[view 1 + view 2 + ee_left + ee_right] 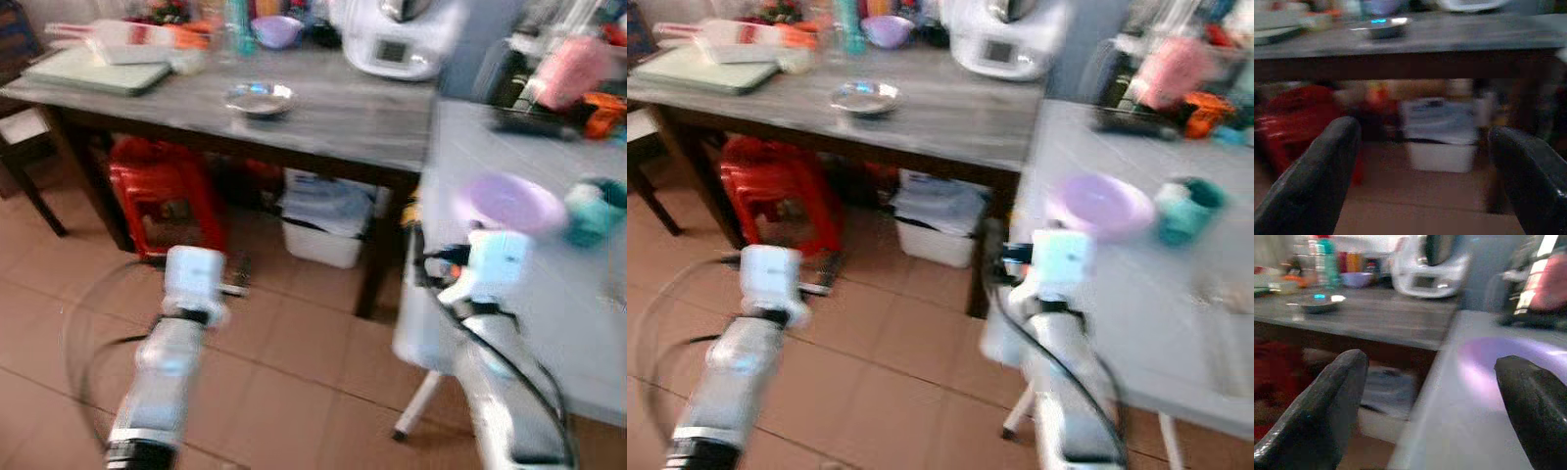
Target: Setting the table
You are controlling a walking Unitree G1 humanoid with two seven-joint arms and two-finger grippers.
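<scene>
Left gripper [1420,161]: hanging low over the tiled floor, fingers [1317,171] spread wide with nothing between them, pointing under the wooden table [323,108] toward the red stool [162,191] and white bin [318,230].
Metal dish [259,98]: sitting near the front of the wooden table, well apart from both grippers; probably light, stiff and slippery, so gripping across the thin rim looking safest.
Right gripper [1430,401]: reaching at the near corner of the pale table [529,294], fingers [1327,401] parted and empty, aiming toward the purple bowl.
Purple bowl [509,203]: resting upright on the pale table, just ahead of the right gripper; likely light plastic, stiff, not fragile; pinching one wall over the rim seeming best.
Teal cup [593,211]: standing just beside the bowl, farther right; too blurred for judging a handle.
</scene>
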